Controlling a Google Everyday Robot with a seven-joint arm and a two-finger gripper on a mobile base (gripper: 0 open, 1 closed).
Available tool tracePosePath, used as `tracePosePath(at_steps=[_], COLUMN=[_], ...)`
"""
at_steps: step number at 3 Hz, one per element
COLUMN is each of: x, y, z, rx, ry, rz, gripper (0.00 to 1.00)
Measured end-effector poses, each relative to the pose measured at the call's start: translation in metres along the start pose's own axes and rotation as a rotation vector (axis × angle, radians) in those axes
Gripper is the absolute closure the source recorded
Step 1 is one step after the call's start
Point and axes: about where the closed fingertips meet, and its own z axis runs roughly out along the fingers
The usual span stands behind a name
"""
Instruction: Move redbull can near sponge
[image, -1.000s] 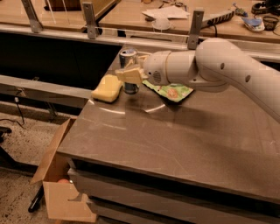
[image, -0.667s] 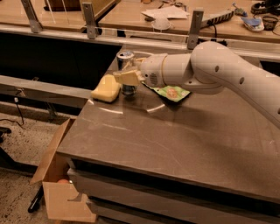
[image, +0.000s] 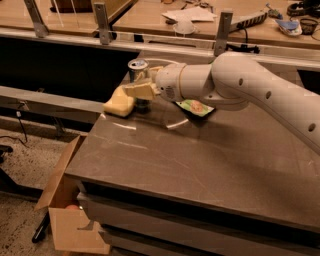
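the pale gripper (image: 138, 84) opens around the slim blue-and-silver redbull can (image: 138, 65), just beside the soft pale-yellow sponge (image: 118, 104); a flat green snack bag (image: 196, 107) lies under the white arm (image: 250, 85)

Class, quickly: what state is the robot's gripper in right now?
Gripper: opening around the slim dark blue and silver metal redbull can, beside the pale yellow sponge.

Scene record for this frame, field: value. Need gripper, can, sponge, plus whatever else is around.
gripper: at table's far left corner, fingers on either side of the redbull can
redbull can: upright, close beside sponge; contact cannot be told
sponge: flat at table's left edge, in front-left of can
snack bag: green, flat, partly under the arm
cardboard box: open, on floor left of table
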Motion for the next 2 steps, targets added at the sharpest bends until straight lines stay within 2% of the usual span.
tracePosePath(at_steps=[1,2], x=[-0.0038,-0.0020], y=[0.0024,0.0073], z=[0.0032,-0.0013], rx=[-0.006,-0.009], ry=[-0.003,0.002], rz=[-0.016,-0.023], gripper=[0.01,0.00])
